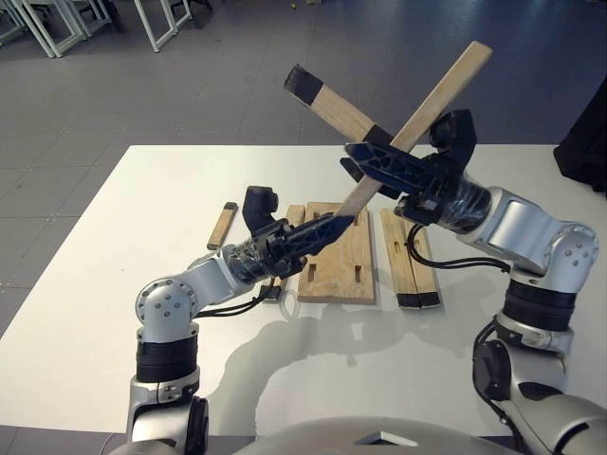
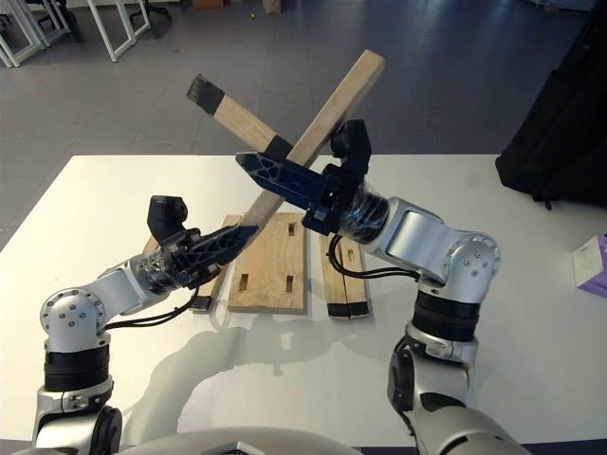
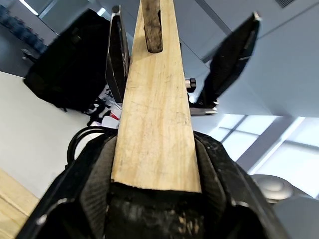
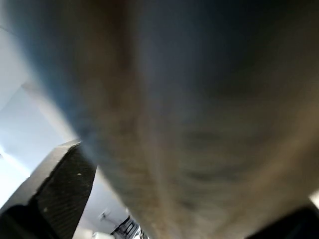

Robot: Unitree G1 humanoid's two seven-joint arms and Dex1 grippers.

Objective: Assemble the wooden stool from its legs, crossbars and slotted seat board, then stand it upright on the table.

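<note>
Left claw (image 1: 341,224) clamps a leg (image 1: 446,95) at its low end; right claw (image 1: 349,159) closes in where the black-tipped crossbar joins it.

— What is everything resting on?
— A white rectangular table (image 1: 114,284).
— What lies on it?
— A pale wooden seat board with slots (image 1: 341,284) lies flat near the middle. Just to its right, two wooden legs with black ends (image 1: 422,284) lie side by side. To its left, apart from it, lies a short wooden crossbar (image 1: 222,227).
</note>
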